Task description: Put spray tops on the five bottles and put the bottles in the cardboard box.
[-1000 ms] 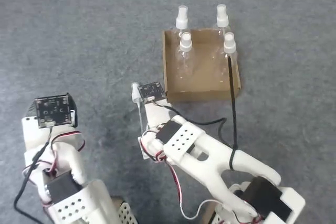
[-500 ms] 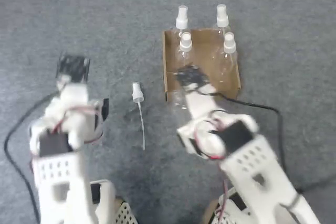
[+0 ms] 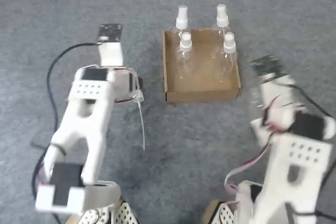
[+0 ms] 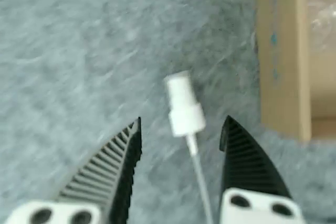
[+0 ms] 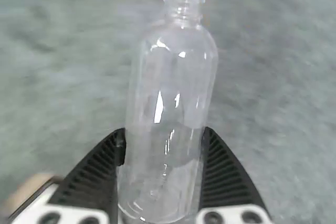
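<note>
A white spray top with a long thin tube lies on the grey carpet, left of the cardboard box. My left gripper is open, low over it, with one finger on each side of the head. In the high view the spray top lies at the tip of the left arm. My right gripper is shut on a clear bottle with a bare neck, held off the carpet to the right of the box. Several capped bottles stand in the box.
The box wall stands close beside the left gripper. The spray top's tube runs back toward the arms' bases. A black cable loops left of the left arm. Open carpet lies in front of the box.
The left arm has swung right from the open carpet at the far left to the spray top. The right arm has moved from beside the spray top, past the box front, to the box's right side.
</note>
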### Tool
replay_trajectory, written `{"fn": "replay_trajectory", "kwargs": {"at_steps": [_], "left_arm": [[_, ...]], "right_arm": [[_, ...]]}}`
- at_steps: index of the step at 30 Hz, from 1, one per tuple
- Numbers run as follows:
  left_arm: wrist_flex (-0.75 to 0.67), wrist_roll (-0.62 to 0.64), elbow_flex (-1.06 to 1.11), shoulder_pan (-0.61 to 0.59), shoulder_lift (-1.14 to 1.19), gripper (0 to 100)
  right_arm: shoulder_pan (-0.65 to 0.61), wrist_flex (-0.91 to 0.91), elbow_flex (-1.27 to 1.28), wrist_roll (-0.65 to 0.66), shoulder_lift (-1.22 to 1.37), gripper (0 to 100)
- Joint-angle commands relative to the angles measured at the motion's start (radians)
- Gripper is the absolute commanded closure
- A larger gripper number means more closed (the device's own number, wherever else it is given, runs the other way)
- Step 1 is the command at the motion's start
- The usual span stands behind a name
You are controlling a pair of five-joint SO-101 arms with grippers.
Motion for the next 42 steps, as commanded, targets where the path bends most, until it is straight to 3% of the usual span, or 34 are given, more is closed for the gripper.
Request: {"fn": "replay_trajectory", "kwargs": {"at_steps": [1, 10, 19, 22, 24, 31, 36, 39, 42], "left_arm": [[-0.034, 0.043, -0.128, 0.021, 0.086, 78], [-0.034, 0.075, -0.278, 0.021, 0.354, 80], [-0.026, 0.063, -0.329, 0.021, 0.436, 92], [-0.002, -0.005, -0.326, 0.021, 0.410, 99], [0.038, -0.034, -0.325, 0.020, 0.388, 99], [0.218, -0.095, -0.288, 0.025, 0.227, 99], [0.193, -0.129, -0.039, 0.057, -0.083, 99], [0.161, -0.137, 0.107, 0.072, -0.275, 99], [0.155, -0.138, 0.194, 0.071, -0.413, 99]], "right_arm": [[0.222, -0.240, -0.048, 0.043, 0.177, 99.3], [0.277, -0.576, 0.032, 0.046, 0.469, 99.3], [0.277, -0.599, 0.032, 0.049, 0.581, 99.2], [0.277, -0.599, 0.032, 0.049, 0.596, 99.2], [0.280, -0.599, 0.032, 0.049, 0.608, 99.2], [0.315, -0.662, 0.032, 0.049, 0.661, 99.2], [0.343, -0.733, 0.029, 0.061, 0.699, 99.2], [0.338, -0.731, 0.029, 0.166, 0.716, 98.8], [0.334, -0.731, 0.029, 0.184, 0.730, 91.2]]}}
